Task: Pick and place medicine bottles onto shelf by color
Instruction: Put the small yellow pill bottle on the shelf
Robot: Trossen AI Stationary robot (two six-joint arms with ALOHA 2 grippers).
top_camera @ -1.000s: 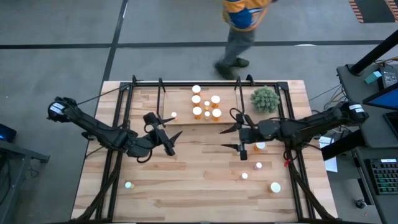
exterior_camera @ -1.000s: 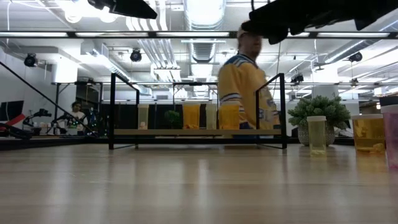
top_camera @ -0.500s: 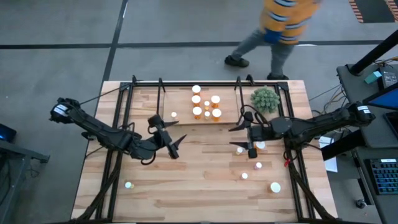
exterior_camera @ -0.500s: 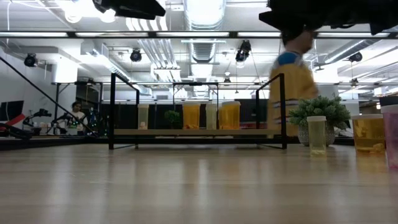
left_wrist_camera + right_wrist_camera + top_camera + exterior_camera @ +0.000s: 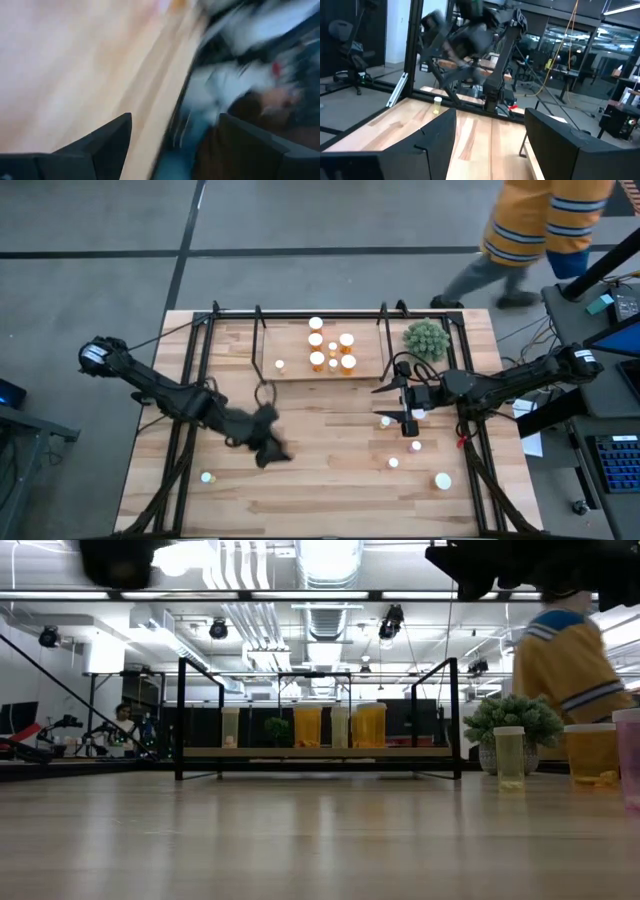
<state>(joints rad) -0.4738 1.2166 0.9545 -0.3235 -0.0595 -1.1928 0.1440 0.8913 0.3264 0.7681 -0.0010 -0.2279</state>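
High view: my left gripper (image 5: 268, 450) hangs fingers wide apart and empty over the near-left tabletop (image 5: 330, 480). My right gripper (image 5: 398, 402), jaws parted, grips nothing above loose medicine bottles (image 5: 416, 446). Farther back, the shelf (image 5: 295, 365) carries sorted bottles; a person (image 5: 535, 225) passes beyond.

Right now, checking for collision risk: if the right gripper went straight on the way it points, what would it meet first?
Probably the left arm across the table. The tabletop between it and the right gripper looks free, though depth is unclear.
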